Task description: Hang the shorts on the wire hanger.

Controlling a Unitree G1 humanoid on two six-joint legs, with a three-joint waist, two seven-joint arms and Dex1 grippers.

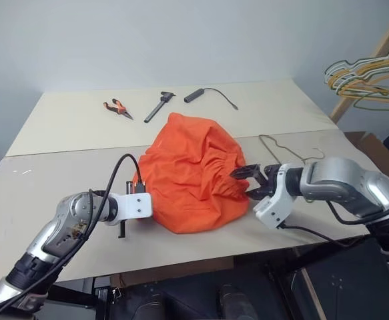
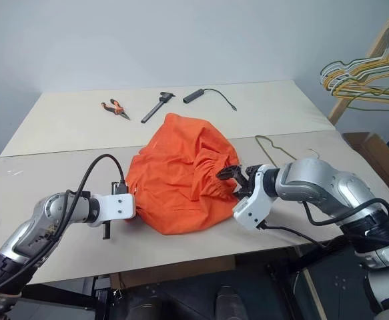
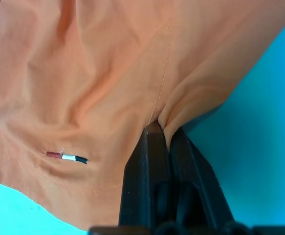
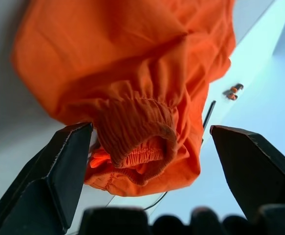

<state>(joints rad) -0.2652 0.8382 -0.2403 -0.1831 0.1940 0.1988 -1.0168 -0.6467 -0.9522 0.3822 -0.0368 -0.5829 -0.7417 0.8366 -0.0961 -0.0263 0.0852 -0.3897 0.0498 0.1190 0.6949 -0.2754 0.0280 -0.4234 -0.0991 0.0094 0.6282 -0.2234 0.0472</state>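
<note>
The desk [image 1: 61, 127] carries everything I need. On it, the shorts [image 1: 191, 170] sit heaped near the front edge, roughly midway along it. My left gripper [image 3: 163, 134] is clamped tight on a fold of their fabric on the left side. My right gripper [image 4: 149, 147] has its jaws spread wide, with the gathered waistband bunched between them but not pinched. The wire hanger [image 1: 284, 148] lies flat just behind my right arm, hook toward the right edge, so I judge the right arm is the nearer one to it.
</note>
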